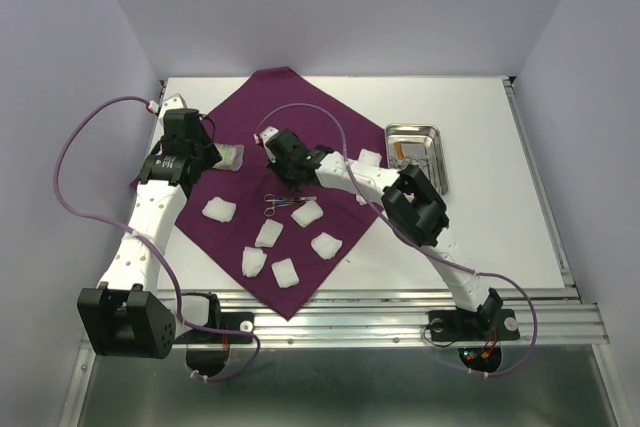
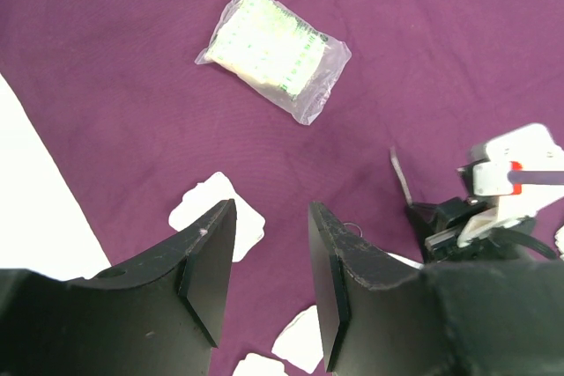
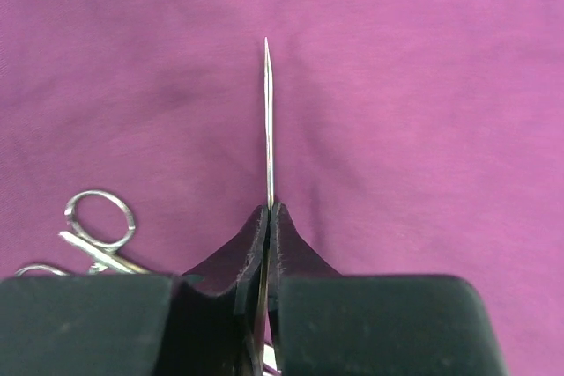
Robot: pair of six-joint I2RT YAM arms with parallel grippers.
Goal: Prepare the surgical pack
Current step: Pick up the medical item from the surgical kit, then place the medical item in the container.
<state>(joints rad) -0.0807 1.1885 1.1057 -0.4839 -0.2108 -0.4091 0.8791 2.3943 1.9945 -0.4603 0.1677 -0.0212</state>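
**Top external view:**
- large deep-purple matte fabric cloth (image 1: 300,107), spread flat as a diamond on the white table (image 1: 500,237), left of centre; its near corner reaches the table's front edge
- small shiny rectangular steel tray (image 1: 428,169), on bare table just beside the cloth's right corner
- square white gauze pads (image 1: 218,210); six scattered over the near half of the cloth, two more by its right corner
- small steel ring-handled scissors (image 1: 285,204), lying on the cloth among the pads
- clear plastic packet (image 1: 230,155) with pale contents, on the left part of the cloth
- left gripper (image 1: 205,147), just beside the packet
- right gripper (image 1: 283,162), over the middle of the cloth, near the scissors

**Left wrist view:**
- left gripper above the cloth; jaws apart with nothing between them
- packet flat on the cloth beyond the fingertips, apart from them
- one gauze pad partly hidden behind the left finger; others at the lower edge
- right gripper at the right side, with a thin pointed steel instrument (image 2: 401,178) sticking out of it

**Right wrist view:**
- right gripper's jaws pressed together on the instrument, which is seen edge-on; its point aims away over bare purple cloth
- whether the tip touches the cloth cannot be told
- the scissors' ring handles lie at lower left, just beside the fingers
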